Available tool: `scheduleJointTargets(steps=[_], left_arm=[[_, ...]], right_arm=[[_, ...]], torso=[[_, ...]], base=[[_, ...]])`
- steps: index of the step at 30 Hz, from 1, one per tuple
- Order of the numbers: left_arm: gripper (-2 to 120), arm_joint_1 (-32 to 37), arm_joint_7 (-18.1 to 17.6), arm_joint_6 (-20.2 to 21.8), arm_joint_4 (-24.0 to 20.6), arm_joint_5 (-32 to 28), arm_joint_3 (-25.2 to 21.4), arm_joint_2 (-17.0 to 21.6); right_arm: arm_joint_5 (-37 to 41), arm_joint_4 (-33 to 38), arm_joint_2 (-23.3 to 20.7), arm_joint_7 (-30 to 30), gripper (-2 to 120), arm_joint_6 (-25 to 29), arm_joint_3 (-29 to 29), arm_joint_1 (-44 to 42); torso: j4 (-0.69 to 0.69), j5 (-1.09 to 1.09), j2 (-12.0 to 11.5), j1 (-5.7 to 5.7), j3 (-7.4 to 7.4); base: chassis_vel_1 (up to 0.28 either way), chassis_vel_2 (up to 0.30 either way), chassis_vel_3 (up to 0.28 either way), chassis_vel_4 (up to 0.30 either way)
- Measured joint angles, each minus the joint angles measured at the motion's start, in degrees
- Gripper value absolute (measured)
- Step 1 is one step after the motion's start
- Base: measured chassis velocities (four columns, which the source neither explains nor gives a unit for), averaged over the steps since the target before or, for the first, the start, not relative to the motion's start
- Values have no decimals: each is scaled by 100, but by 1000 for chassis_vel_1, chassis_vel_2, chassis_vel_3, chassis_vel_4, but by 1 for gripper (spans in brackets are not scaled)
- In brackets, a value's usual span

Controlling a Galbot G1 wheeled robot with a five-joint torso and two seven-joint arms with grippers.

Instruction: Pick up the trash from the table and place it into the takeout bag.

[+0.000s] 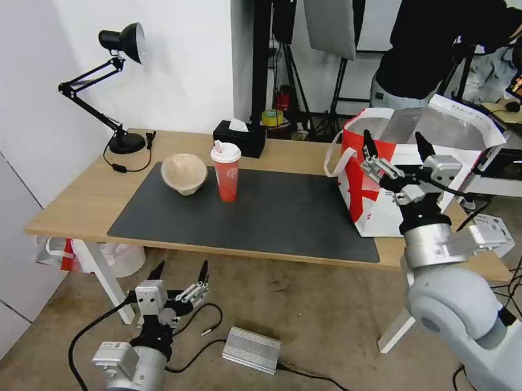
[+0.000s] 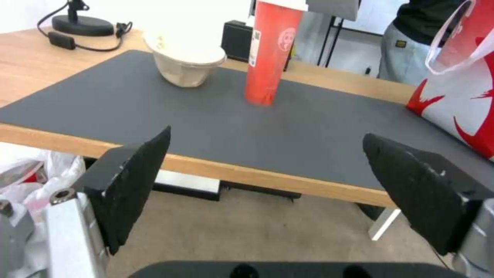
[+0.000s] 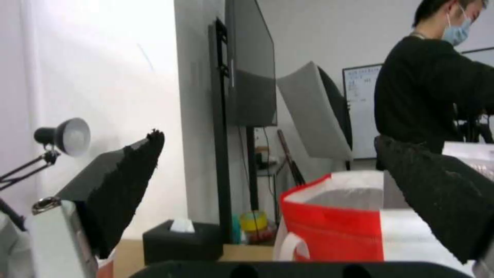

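Observation:
On the dark mat of the table (image 1: 72, 212) stand a beige pulp bowl (image 1: 184, 173) (image 2: 185, 61) and, right beside it, a tall red cup (image 1: 226, 172) (image 2: 270, 54) with a white lid. The white-and-red takeout bag (image 1: 410, 178) (image 3: 355, 227) stands open at the table's right end, its foil lining showing. My right gripper (image 1: 396, 144) (image 3: 273, 162) hangs open just above the bag's near rim, nothing between its fingers. My left gripper (image 1: 179, 268) (image 2: 265, 154) is open and low, in front of the table's front edge.
A black desk lamp (image 1: 113, 87) and a black tissue box (image 1: 239, 137) stand at the table's back. A red-and-white plastic bag (image 1: 87, 255) lies on the floor under the left end. A silver box (image 1: 251, 349) and cables lie on the floor.

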Motion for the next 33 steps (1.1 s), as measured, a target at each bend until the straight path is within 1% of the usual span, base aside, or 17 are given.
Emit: scheduleJointTargets(steps=[2,10,16,26,33], left_arm=[[100,10,-1,-2,-6,6,3,1],[100,44,-1,-16,-30,12,8,3],[100,46,-2,-28,-23,13,-4,4],[100,-20,1,-29,6,-12,-3,3],[100,-25,9,-29,-15,-37,-31,3]], right_arm=[[-80,132,-1,3,100,-6,92,-276],[-321,272,40,18,100,76,189,-919],[-492,391,139,59,100,88,190,-1247],[-916,320,343,58,100,193,102,-1741],[-1191,362,479,99,100,161,63,-2109]], torso=[[0,0,0,0,0],[0,0,0,0,0],[0,0,0,1,0],[0,0,0,1,0],[0,0,0,0,0]], base=[[0,0,0,0],[0,0,0,0],[0,0,0,0],[0,0,0,0],[0,0,0,0]])
